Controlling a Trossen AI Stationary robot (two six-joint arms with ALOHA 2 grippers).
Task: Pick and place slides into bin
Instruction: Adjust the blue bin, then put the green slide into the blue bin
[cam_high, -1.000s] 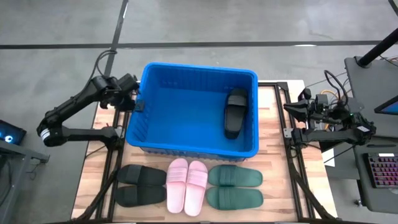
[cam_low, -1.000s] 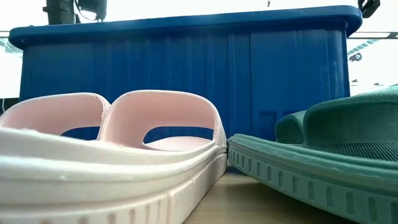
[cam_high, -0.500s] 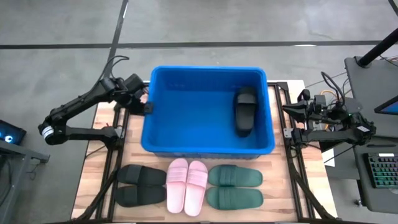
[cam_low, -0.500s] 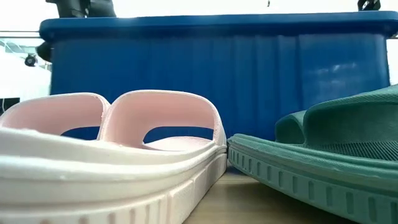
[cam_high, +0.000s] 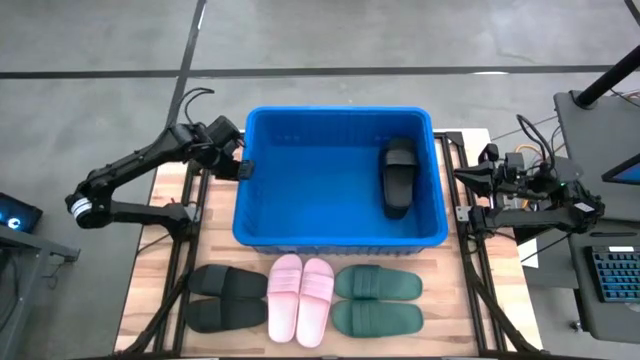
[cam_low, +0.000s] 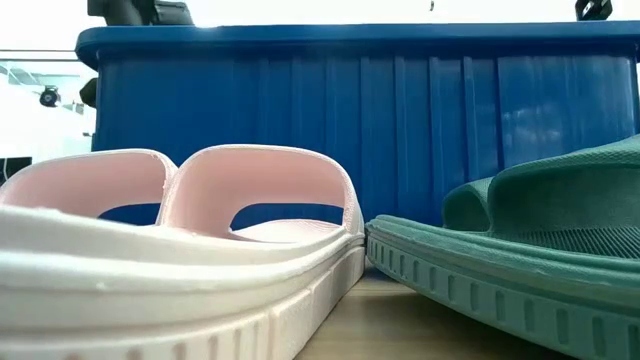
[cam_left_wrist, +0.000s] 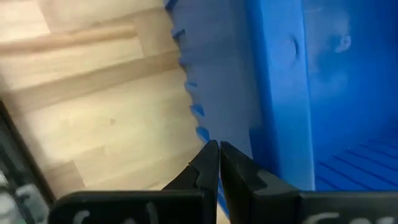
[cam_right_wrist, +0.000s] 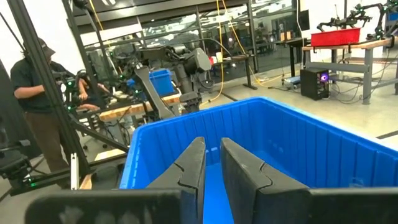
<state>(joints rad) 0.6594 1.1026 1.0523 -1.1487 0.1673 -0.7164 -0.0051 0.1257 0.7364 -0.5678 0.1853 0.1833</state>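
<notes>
one bin wall, seemingly touching left claw

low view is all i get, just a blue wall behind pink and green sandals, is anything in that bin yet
Observer: Yes, one black rubber slide sandal lies inside the large bright blue plastic bin, near its right wall.
Operator: where is the left gripper
Observer: The left gripper is shut at the bin's left wall, up near the rim.
Operator: how many sandals left on the table
Observer: Six: a black pair, a light pink pair and a dark green pair in a row in front of the bin.
Operator: and the right arm
Observer: The right gripper waits beside the bin's right side, holding nothing.
</notes>
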